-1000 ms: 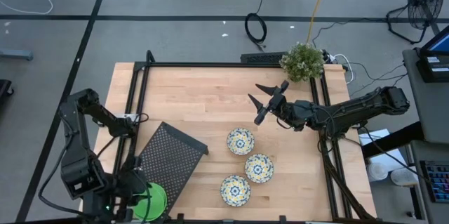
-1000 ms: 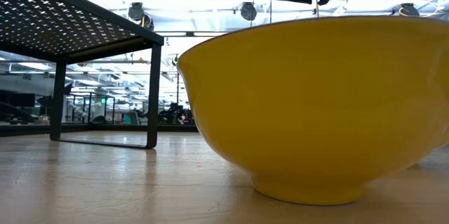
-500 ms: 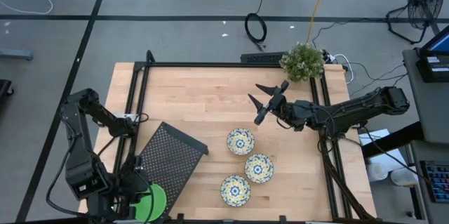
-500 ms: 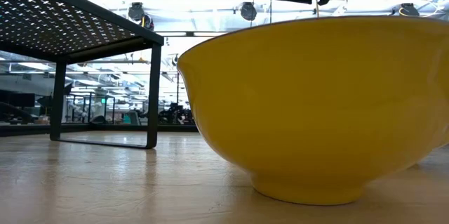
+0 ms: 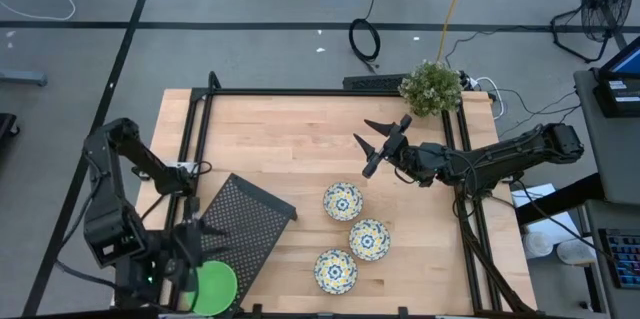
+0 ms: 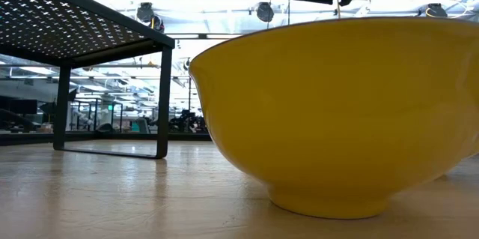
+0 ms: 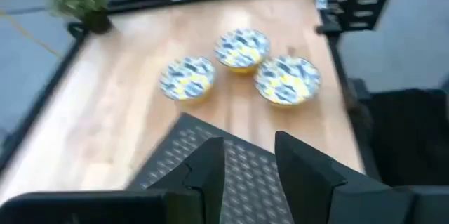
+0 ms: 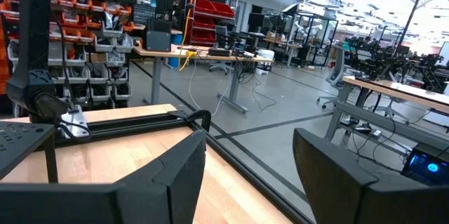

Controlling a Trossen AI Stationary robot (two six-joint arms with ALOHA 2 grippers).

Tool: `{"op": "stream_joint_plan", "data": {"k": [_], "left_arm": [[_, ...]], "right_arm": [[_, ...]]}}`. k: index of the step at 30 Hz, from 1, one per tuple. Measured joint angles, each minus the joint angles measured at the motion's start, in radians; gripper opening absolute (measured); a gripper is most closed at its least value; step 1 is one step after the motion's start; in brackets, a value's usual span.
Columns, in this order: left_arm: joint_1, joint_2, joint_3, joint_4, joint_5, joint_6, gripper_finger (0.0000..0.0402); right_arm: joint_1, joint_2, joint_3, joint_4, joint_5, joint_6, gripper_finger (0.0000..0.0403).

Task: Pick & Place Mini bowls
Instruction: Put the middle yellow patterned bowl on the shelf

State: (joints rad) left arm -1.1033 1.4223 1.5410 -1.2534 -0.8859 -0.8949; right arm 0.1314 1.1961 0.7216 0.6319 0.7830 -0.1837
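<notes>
Three white floral mini bowls (image 5: 342,201) (image 5: 369,239) (image 5: 335,270) stand on their bases near the table's middle. They also show in the left wrist view (image 7: 242,47). In the low view the closest one (image 6: 337,112) shows its yellow outside. A green mini bowl (image 5: 212,287) sits at the near left corner; whether others are stacked in it, I cannot tell. My left gripper (image 5: 198,244) (image 7: 249,175) hovers open above the mesh tray's near left corner, beside the green bowl. My right gripper (image 5: 375,144) (image 8: 249,182) waits open above the far right part of the table.
The black perforated mesh tray (image 5: 240,224) stands on legs (image 6: 163,104), turned at an angle left of the floral bowls. A potted plant (image 5: 431,87) sits at the far right corner. A black frame (image 5: 300,92) runs around the table. Bare wood lies at the far middle.
My left arm has risen and moved off the green bowl toward the table's far side and slightly right, so more of the bowl now shows. The green bowl stays at the near left corner. The right arm and the floral bowls have kept still.
</notes>
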Motion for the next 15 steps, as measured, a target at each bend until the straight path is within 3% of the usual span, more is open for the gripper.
{"op": "stream_joint_plan", "data": {"k": [4,7,15], "left_arm": [[0.056,0.005,0.0,0.006,0.008,0.023,0.0131],[0.118,0.018,-0.004,0.065,0.091,0.078,0.0131],[0.253,0.024,-0.179,0.472,0.514,0.453,0.0131]], "right_arm": [[0.0,0.0,0.0,0.0,0.0,0.0,0.0205],[0.0,0.0,0.0,0.0,0.0,0.0,0.0205],[0.0,0.0,0.0,0.0,0.0,0.026,0.0205]]}}
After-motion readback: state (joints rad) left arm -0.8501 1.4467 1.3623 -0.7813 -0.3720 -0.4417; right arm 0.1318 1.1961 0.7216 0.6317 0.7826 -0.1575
